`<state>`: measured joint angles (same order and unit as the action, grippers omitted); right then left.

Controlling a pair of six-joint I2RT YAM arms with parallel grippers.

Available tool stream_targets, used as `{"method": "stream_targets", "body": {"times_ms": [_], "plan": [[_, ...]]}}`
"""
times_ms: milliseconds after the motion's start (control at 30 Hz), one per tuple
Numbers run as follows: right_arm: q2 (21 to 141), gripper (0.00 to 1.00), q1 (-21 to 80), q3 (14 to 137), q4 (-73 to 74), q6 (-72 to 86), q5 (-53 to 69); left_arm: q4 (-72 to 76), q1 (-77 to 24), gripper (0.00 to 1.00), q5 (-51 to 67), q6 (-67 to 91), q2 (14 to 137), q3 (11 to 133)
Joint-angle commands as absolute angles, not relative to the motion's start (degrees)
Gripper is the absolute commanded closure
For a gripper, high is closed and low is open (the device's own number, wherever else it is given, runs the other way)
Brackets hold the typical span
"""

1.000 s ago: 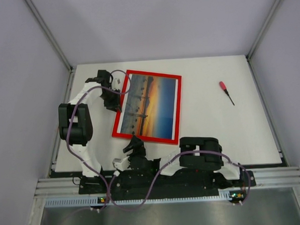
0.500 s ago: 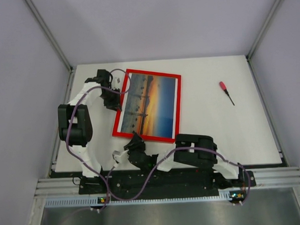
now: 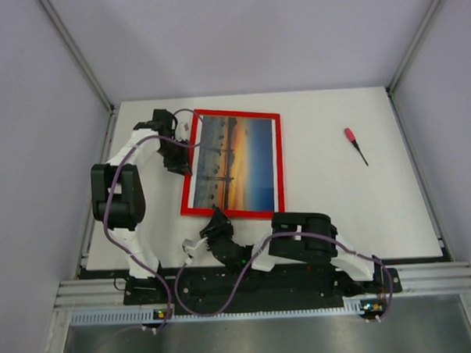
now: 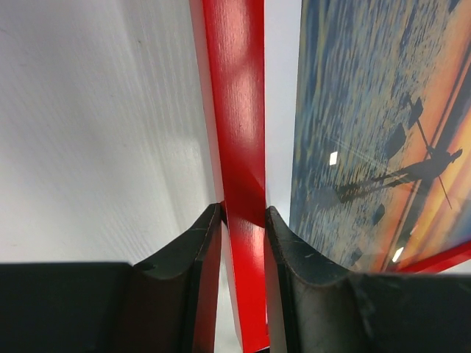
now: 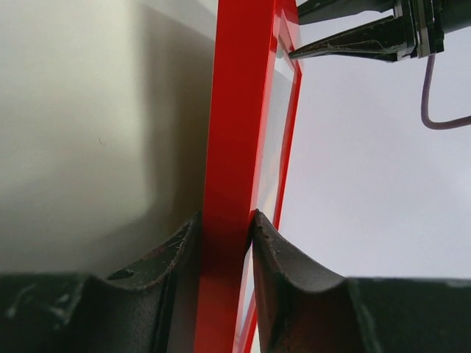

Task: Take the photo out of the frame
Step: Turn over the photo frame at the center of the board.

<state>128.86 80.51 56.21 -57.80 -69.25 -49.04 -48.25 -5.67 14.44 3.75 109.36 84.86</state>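
Between the left gripper's jaws, one long side of the red frame is pinched. The right gripper clamps its near short side. The photo sits inside, long axis pointing away from the right jaws.

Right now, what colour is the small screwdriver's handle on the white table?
Red; the small screwdriver shows only in the top external view.

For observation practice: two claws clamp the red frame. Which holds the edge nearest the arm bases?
The right claw pinches the frame at its near edge; the left claw grips its left side.
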Motion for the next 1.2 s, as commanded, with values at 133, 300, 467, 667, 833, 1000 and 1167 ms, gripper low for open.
{"method": "stream_targets", "body": {"times_ms": [133,300,467,667,833,1000,1167], "plan": [[123.85,1.0,79.89,51.42,-70.22,-77.7,-50.01,-49.04,-3.87,0.65,21.26,2.99,105.47,90.7],[120.15,1.0,79.89,49.57,-71.71,-77.96,-50.01,-50.19,-2.29,0.51,25.83,1.58,102.75,94.3],[116.82,1.0,79.81,48.96,-74.18,-78.75,-49.66,-49.75,-0.88,0.38,27.16,0.88,98.88,96.59],[111.9,1.0,79.89,49.13,-73.83,-78.22,-49.31,-49.22,1.58,0.38,27.07,0.97,97.29,95.98],[103.12,1.0,79.81,50.97,-61.48,-70.95,-48.34,-48.96,3.69,0.38,28.03,0.88,97.82,95.36],[96.6,1.0,79.11,51.95,-53.18,-64.43,-48.08,-48.17,5.45,0.38,28.91,0.88,97.82,95.1],[91.07,1.0,76.73,52.47,-45.81,-58.11,-46.85,-47.99,6.33,0.38,29.36,0.79,98.35,95.19]]}}
